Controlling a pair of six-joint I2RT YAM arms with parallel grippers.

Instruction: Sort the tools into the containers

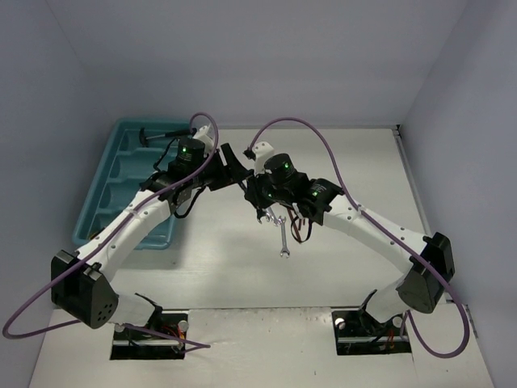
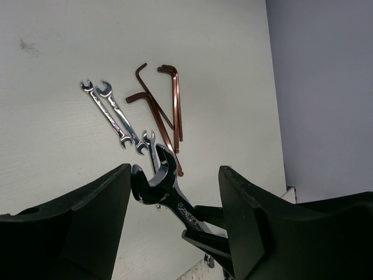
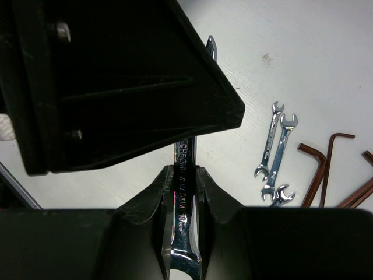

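Observation:
My right gripper (image 3: 185,192) is shut on a large silver wrench (image 3: 185,204) and holds it above the table. In the left wrist view the wrench's open head (image 2: 154,184) sits between the spread fingers of my open left gripper (image 2: 175,198), not clamped by them. From above, the two grippers meet over the table's middle, left (image 1: 237,168) and right (image 1: 257,192). Small silver wrenches (image 2: 113,114) and thin reddish-brown tools (image 2: 166,108) lie on the table below; they also show in the right wrist view (image 3: 277,151). The teal tray (image 1: 101,212) lies at the left, with a black-handled hammer (image 1: 161,134) in its far compartment.
Small wrenches (image 1: 283,236) lie on the white table just in front of the right arm. Grey walls close in the back and sides. Purple cables loop over both arms. The left gripper's finger (image 3: 116,81) fills the upper left of the right wrist view.

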